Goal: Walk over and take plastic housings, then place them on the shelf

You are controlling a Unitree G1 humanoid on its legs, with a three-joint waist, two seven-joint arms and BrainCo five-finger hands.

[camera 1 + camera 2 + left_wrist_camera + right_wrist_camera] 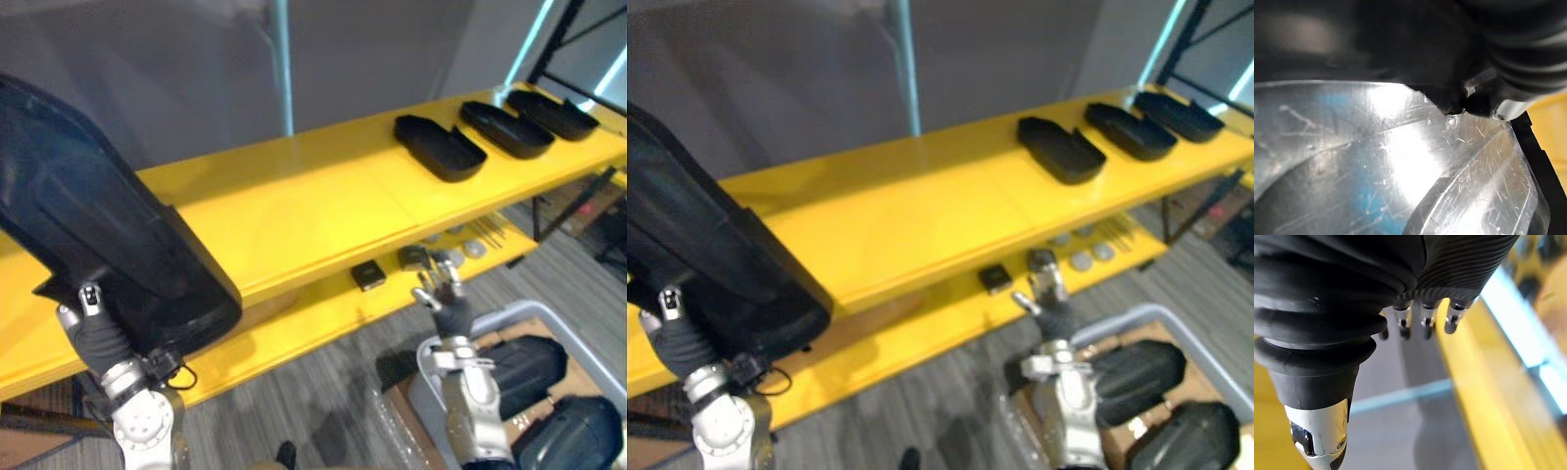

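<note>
plastic housing, big and black, is tilted over the left end of the yellow shelf, its far side cut off at the view's edge. left robot hand is at the housing's lower edge, mostly in plain view in front of it; cannot tell if it grips. left wrist view shows a scratched shiny surface up close. right robot hand is low in front of the lower shelf board, fingers straight, holding nothing. three more housings lie in a row at the shelf's right end. grey bin at lower right holds further black housings, partly cut off. small bits on the lower board are too small to make out.
</note>
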